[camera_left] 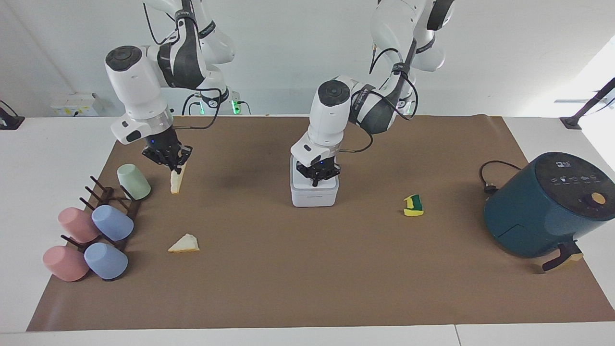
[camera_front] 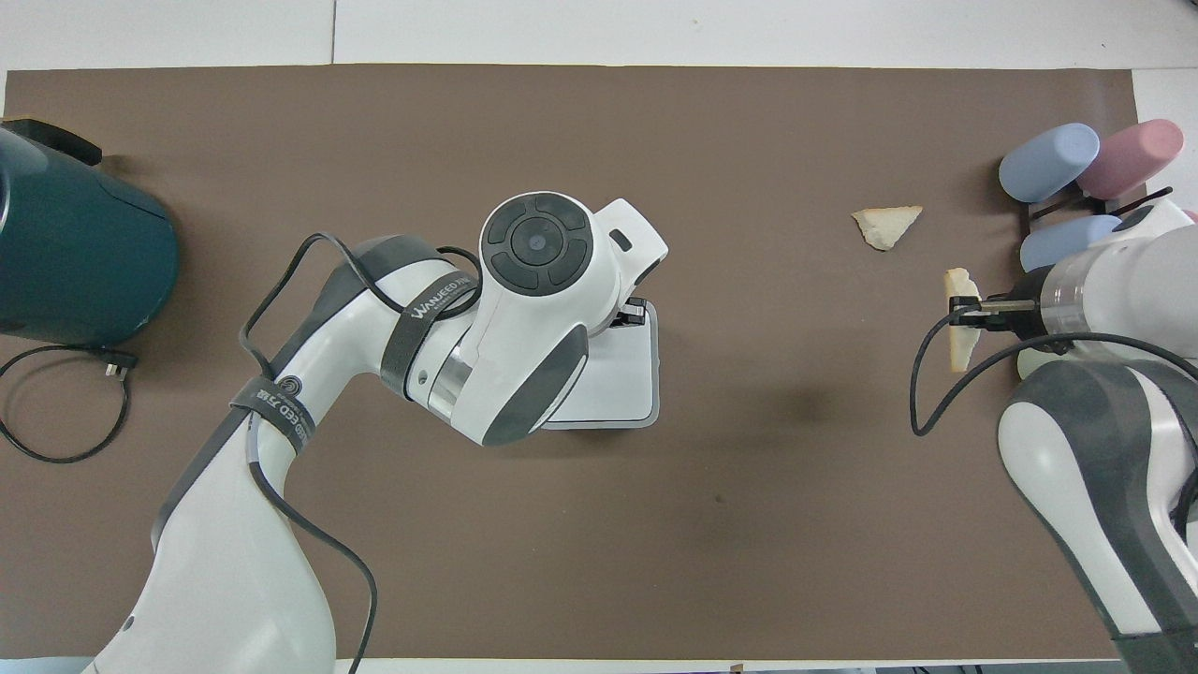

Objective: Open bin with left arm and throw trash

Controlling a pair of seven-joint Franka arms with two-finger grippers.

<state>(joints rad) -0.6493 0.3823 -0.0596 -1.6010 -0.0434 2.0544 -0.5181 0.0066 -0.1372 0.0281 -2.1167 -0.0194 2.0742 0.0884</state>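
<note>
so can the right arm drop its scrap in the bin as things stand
Probably not yet. The right gripper holds a cream scrap in the air, but the bin lid looks shut, with the closed left gripper pressed on its top.

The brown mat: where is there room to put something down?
There is bare mat along the edge farthest from the robots, and between the bin and the sponge scrap. It is crowded at the right arm's end: cups on a rack, with a cream wedge lying beside them.
</note>
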